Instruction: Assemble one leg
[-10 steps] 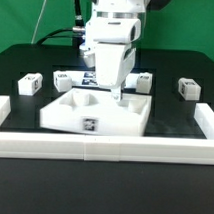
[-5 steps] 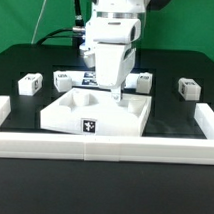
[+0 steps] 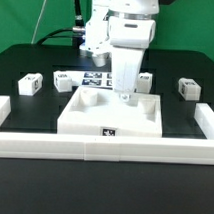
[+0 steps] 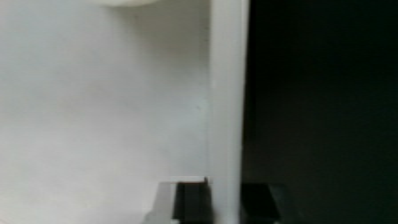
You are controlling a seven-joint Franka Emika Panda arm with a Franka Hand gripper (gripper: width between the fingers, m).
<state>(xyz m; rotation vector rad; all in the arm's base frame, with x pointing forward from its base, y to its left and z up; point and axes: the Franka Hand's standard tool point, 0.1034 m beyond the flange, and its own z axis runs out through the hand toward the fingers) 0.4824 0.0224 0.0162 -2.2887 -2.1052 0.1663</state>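
Several small white legs with tags lie on the black table: one at the exterior view's left point(image 3: 29, 83), one beside it point(image 3: 64, 81), one behind the gripper point(image 3: 145, 82) and one at the exterior view's right point(image 3: 187, 89). None is held. My gripper point(image 3: 123, 95) points straight down onto the large flat white panel point(image 3: 145, 121) with recesses. In the wrist view the gripper point(image 4: 226, 205) has its dark fingertips point(image 4: 191, 203) on either side of the panel's thin upright wall point(image 4: 228, 100), shut on it.
A white rail point(image 3: 104, 147) runs along the table's front edge, with short side pieces at both ends. The marker board point(image 3: 93, 77) lies behind the panel. Cables hang at the back left.
The gripper has moved toward the exterior view's right, and the panel has slid and turned with it, now squarer to the front rail. The legs have not moved.
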